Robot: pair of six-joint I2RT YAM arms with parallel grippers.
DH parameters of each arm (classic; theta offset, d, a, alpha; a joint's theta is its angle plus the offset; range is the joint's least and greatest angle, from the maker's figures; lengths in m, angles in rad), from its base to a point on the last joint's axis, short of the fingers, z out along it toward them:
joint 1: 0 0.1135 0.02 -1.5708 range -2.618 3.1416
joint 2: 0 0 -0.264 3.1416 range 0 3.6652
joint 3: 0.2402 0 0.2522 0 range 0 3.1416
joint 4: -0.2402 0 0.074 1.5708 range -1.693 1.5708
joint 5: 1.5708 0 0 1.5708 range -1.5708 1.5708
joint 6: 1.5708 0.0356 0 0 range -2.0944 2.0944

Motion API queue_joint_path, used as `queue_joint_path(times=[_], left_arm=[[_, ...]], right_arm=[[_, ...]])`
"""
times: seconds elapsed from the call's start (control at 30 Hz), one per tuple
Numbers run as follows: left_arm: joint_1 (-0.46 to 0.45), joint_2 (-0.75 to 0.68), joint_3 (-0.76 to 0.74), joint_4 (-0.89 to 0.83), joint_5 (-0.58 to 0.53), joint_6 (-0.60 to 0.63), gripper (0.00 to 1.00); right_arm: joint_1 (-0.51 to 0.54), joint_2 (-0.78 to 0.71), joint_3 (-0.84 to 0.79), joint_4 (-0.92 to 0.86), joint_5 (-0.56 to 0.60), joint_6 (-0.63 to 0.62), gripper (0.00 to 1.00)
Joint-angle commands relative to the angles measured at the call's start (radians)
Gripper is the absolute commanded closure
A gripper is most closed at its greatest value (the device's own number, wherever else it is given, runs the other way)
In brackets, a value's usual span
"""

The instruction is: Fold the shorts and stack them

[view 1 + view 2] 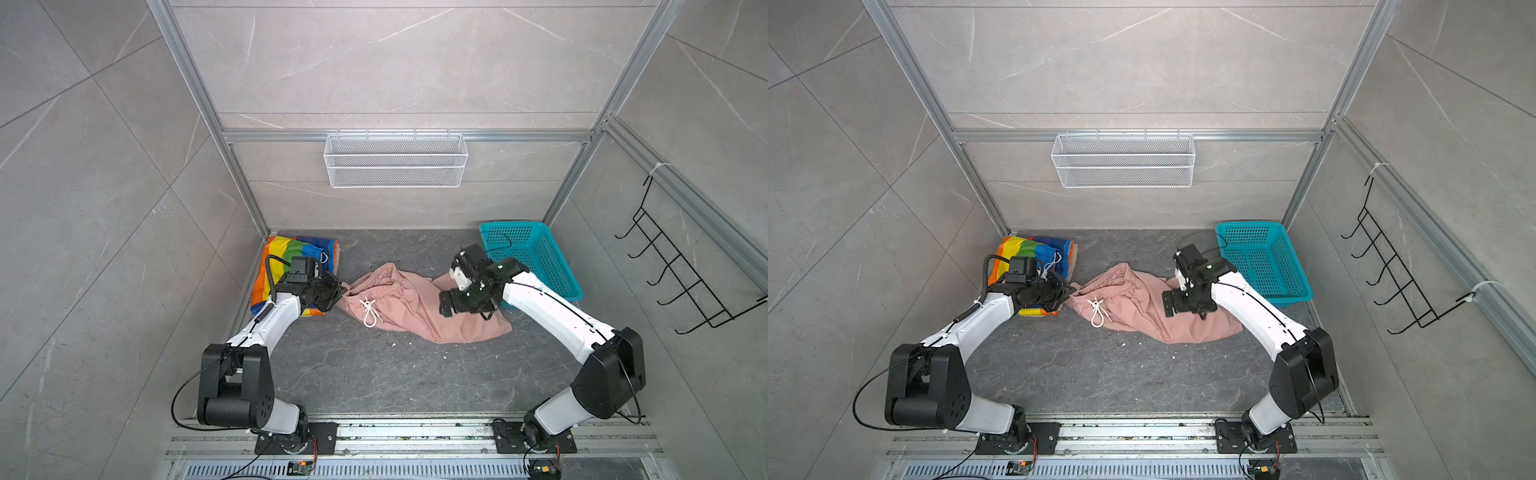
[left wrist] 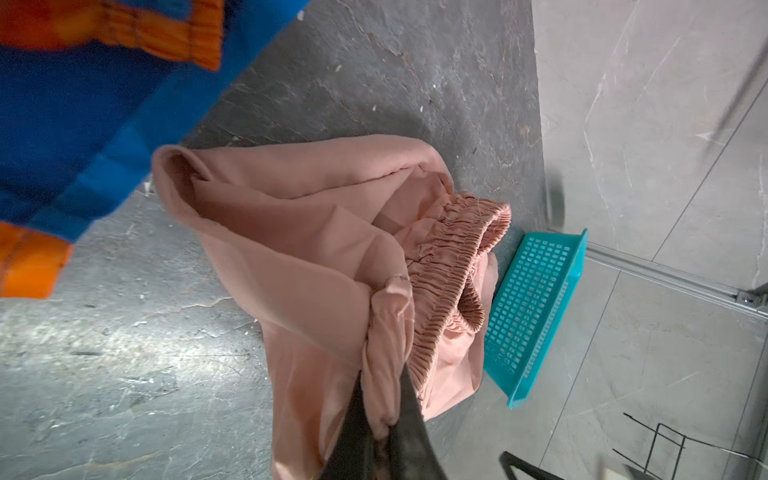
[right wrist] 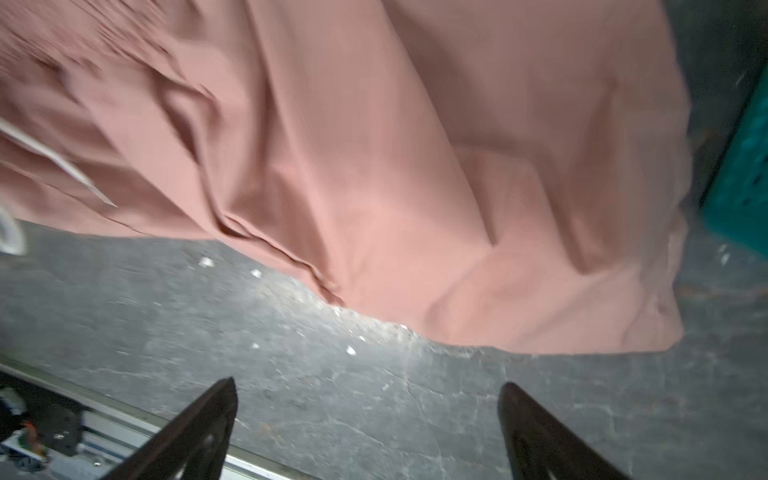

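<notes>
At nine o'clock, stacked rainbow shorts [image 1: 286,253] over beige shorts [image 1: 338,259]; yet to fold pink shorts [image 1: 415,309], pinching them with left claw [image 1: 344,291], holding right claw [image 3: 368,383] wide, empty.

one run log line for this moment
left claw: shut on pink shorts | right claw: open, empty | rainbow shorts: folded, back left | pink shorts: crumpled, not folded

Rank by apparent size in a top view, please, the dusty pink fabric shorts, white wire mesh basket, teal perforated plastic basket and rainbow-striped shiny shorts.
1. dusty pink fabric shorts
2. white wire mesh basket, close behind; nearer the camera, so unsure
3. teal perforated plastic basket and rainbow-striped shiny shorts: alike, both partly hidden
</notes>
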Motion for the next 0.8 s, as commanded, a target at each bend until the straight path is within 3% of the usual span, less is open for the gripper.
queue_joint_path(times=[0.0, 0.2, 0.37, 0.43, 0.57, 0.63, 0.7, 0.77], left_arm=[[0.006, 0.003, -0.005, 0.031, 0.047, 0.030, 1.00], [0.006, 0.020, -0.023, 0.063, 0.064, 0.013, 1.00], [0.004, 0.017, -0.037, 0.079, 0.070, 0.006, 0.91], [0.003, 0.013, -0.041, 0.084, 0.081, 0.002, 0.84], [-0.007, -0.007, -0.055, 0.098, 0.099, -0.010, 0.77], [-0.018, -0.026, -0.067, 0.101, 0.104, -0.020, 0.77], [-0.037, -0.051, -0.079, 0.108, 0.103, -0.028, 0.85], [-0.061, -0.086, -0.090, 0.109, 0.098, -0.044, 1.00]], right_arm=[[-0.004, -0.056, -0.148, 0.119, 0.025, 0.025, 0.01], [-0.011, -0.011, -0.283, 0.226, 0.013, 0.056, 0.01], [-0.010, 0.071, -0.315, 0.335, -0.006, 0.106, 0.06], [-0.011, 0.092, -0.316, 0.373, -0.005, 0.122, 0.18], [-0.012, 0.103, -0.269, 0.370, 0.006, 0.124, 0.67], [-0.011, 0.080, -0.216, 0.336, 0.014, 0.114, 0.83], [-0.011, 0.046, -0.144, 0.280, 0.029, 0.104, 0.98], [-0.012, 0.001, -0.038, 0.221, 0.043, 0.092, 1.00]])
